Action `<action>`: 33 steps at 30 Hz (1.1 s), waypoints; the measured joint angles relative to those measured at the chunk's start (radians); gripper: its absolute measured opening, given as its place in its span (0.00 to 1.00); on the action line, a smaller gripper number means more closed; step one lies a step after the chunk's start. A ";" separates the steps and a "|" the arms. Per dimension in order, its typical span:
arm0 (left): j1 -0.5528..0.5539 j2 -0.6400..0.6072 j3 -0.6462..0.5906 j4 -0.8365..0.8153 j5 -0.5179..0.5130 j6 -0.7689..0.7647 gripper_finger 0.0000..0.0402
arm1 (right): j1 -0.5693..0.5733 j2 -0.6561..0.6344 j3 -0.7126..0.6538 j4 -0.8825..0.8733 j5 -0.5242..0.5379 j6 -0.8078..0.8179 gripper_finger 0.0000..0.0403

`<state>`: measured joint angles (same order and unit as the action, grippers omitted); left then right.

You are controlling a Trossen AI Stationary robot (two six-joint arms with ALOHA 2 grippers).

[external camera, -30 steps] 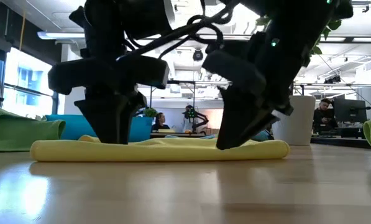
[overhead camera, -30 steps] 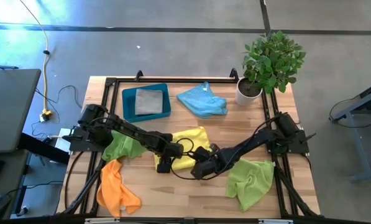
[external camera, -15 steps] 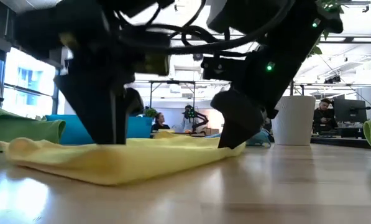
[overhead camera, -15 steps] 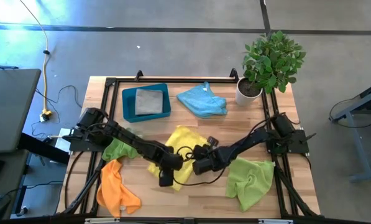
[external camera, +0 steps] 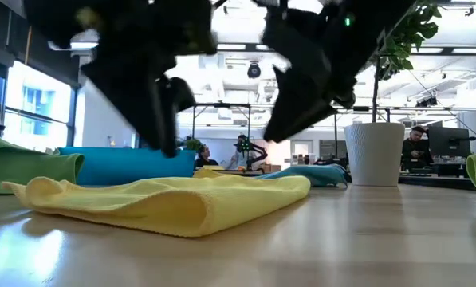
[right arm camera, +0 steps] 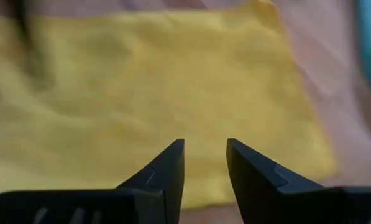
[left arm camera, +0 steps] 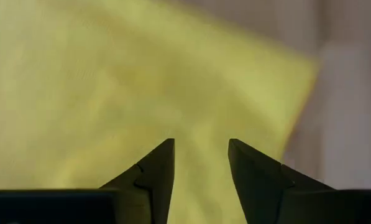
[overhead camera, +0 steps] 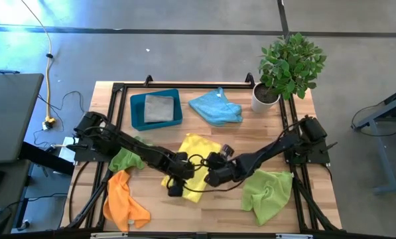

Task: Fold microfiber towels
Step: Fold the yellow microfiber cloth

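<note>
Yellow towel (overhead camera: 196, 159) lies folded mid-surface, toward the front edge. Left gripper (overhead camera: 175, 188) and right gripper (overhead camera: 213, 178) hover just above it, jaws of both parted, holding nothing, towel right under them.

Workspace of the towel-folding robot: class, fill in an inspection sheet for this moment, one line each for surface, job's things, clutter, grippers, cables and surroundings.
Surface: wooden table in a black frame.
Job's things: yellow towel at centre, lying loose; lime green towel near the right arm; another green towel and orange towel on the left arm's side; light blue towel at the back; grey towel folded in the tray.
Clutter: teal tray; potted plant at the back corner on the right arm's side.
Grippers: left gripper and right gripper both open, above the yellow towel, holding nothing.
Cables: yellow cable on the floor.
Surroundings: grey floor; people at desks beyond the table.
</note>
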<state>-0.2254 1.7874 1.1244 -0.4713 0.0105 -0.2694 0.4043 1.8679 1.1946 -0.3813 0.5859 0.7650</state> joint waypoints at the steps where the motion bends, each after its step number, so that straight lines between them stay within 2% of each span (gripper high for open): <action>1: 0.004 -0.003 0.000 -0.040 -0.001 0.021 0.35 | 0.009 0.005 0.000 0.039 -0.001 -0.003 0.28; 5: 0.002 -0.003 0.000 -0.176 0.014 0.074 0.35 | 0.031 0.053 0.001 0.179 -0.001 -0.054 0.28; 12: -0.020 -0.003 0.000 -0.187 0.003 0.099 0.35 | 0.035 0.120 0.001 0.300 -0.079 -0.023 0.28; 18: -0.020 0.014 0.001 -0.184 0.000 0.068 0.35 | 0.036 0.175 0.001 0.322 -0.172 -0.014 0.28; 26: -0.020 0.071 0.001 -0.183 0.013 0.029 0.35 | 0.037 0.197 0.005 0.281 -0.200 -0.018 0.28; 33: -0.042 0.087 0.001 -0.047 0.084 -0.075 0.35 | 0.037 0.196 0.005 0.248 -0.203 -0.162 0.28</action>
<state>-0.2675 1.8744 1.1252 -0.5184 0.0948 -0.3448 0.4412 2.0634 1.1995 -0.1332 0.3830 0.6034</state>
